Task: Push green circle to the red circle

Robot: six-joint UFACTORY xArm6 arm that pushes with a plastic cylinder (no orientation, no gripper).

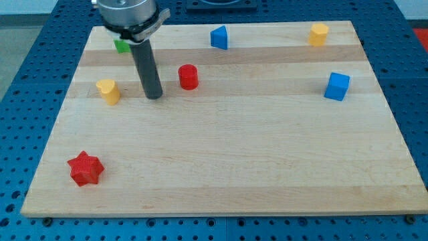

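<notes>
Two red (188, 77), two blue (337, 86), two yellow (108, 91), one green block (122, 45).

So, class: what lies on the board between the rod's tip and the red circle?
Nothing. In the camera view, my tip stands just to the view's left of the red circle, and only bare board shows in the short stretch between them.
</notes>
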